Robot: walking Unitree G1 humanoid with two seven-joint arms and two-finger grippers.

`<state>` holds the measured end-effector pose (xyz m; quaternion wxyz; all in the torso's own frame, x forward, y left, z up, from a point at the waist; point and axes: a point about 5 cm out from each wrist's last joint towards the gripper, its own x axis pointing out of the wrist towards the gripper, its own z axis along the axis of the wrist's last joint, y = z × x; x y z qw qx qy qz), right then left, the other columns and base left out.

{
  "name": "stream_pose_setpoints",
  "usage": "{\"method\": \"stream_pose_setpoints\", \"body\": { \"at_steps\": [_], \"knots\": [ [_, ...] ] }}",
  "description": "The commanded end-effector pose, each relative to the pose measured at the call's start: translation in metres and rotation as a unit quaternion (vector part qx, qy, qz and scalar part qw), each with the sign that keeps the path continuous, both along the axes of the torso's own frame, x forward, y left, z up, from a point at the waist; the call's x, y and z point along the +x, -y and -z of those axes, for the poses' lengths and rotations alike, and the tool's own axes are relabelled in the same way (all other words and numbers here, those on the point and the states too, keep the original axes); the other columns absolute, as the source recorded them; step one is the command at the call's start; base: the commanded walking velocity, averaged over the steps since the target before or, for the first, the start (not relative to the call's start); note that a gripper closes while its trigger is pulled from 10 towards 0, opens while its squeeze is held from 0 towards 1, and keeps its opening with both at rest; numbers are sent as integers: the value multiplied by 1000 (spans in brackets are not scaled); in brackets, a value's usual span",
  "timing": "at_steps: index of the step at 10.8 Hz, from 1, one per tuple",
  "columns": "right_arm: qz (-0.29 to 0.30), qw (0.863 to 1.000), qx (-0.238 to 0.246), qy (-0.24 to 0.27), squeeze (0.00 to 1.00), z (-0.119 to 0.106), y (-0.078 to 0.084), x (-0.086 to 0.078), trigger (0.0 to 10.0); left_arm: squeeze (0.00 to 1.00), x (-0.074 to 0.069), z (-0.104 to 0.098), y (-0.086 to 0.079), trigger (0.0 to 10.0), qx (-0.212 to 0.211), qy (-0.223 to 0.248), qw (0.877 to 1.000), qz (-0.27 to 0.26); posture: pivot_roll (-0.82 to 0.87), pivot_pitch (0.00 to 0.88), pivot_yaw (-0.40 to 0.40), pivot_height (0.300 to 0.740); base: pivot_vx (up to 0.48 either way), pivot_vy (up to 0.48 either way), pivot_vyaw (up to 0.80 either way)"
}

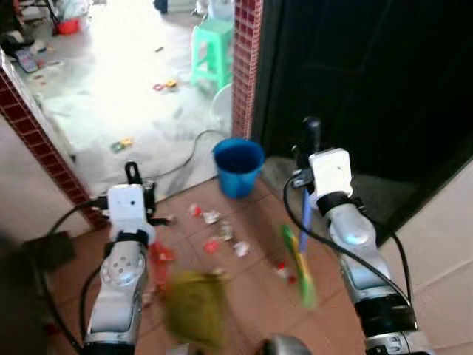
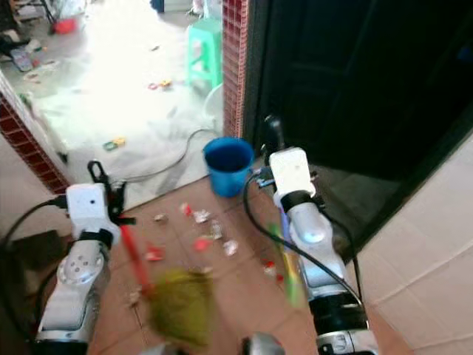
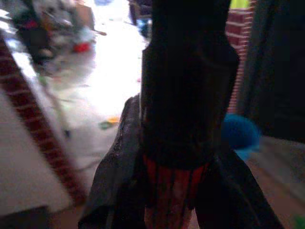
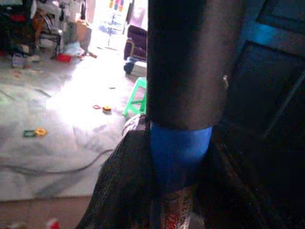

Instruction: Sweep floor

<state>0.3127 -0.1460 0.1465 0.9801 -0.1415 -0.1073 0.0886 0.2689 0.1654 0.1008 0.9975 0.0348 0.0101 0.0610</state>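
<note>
My left gripper (image 1: 132,174) is shut on the red handle (image 3: 173,192) of a dustpan. Its yellow-green pan (image 1: 194,307) hangs blurred low over the brown tile floor, near me. Over on the other side, my right gripper (image 1: 312,134) is shut on the blue handle (image 4: 178,157) of a long broom, whose green head (image 1: 299,268) reaches down to the tiles. Red and white litter scraps (image 1: 218,231) lie scattered on the tiles between the two arms, ahead of the dustpan.
A blue bucket (image 1: 238,166) stands beyond the litter beside a red brick pillar (image 1: 246,66). A dark door (image 1: 369,89) fills the right. A cable (image 1: 185,151) runs over the bright floor beyond, where a green stool (image 1: 211,50) and small toys (image 1: 165,85) sit.
</note>
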Motion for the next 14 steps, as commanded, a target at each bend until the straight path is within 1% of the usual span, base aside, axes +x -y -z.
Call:
{"method": "stream_pose_setpoints", "body": {
  "at_steps": [1, 2, 3, 4, 5, 6, 7, 9, 14],
  "knots": [
    [-3, 999, -13, 33, 0, -13, 1, 1, 10000, 0, 3, -13, 1, 10000, 5, 34, 999, -20, -86, 76, 24, 740, 0, 0, 0],
    [-4, 999, -13, 33, 0, -13, -1, 1, 10000, 0, 4, -13, 0, 10000, 8, 32, 999, -43, -87, 77, 25, 740, 0, 0, 0],
    [-8, 999, -12, 33, 0, -13, -3, 1, 10000, 0, 7, -12, 4, 10000, -2, 31, 998, -57, -87, 80, 25, 740, 0, 0, 0],
    [-16, 999, -16, 35, 0, -13, -5, 0, 10000, 0, 9, -12, 10, 10000, -10, 30, 998, -47, -89, 84, 27, 740, 0, 0, 0],
    [-16, 999, -18, 36, 0, -13, -5, 0, 10000, 0, 10, -14, 15, 10000, -5, 33, 999, -34, -89, 84, 27, 740, 0, 0, 0],
    [-22, 999, -33, 37, 0, -12, -6, -1, 10000, 0, 11, -14, 17, 10000, -13, 32, 999, -31, -91, 85, 28, 740, 0, 0, 800],
    [-20, 999, -27, 36, 0, -12, -6, -2, 10000, 0, 11, -14, 17, 10000, -15, 34, 999, -26, -90, 88, 31, 740, 0, 0, 800],
    [-19, 999, -22, 36, 0, -12, -6, -3, 10000, 0, 10, -14, 17, 10000, -14, 36, 999, -23, -89, 91, 34, 740, 0, -337, 0],
    [-22, 999, -20, 37, 0, -12, -7, -5, 10000, 0, 10, -13, 17, 10000, -11, 33, 999, -20, -86, 96, 37, 740, 0, -450, 0]
  ]
}}
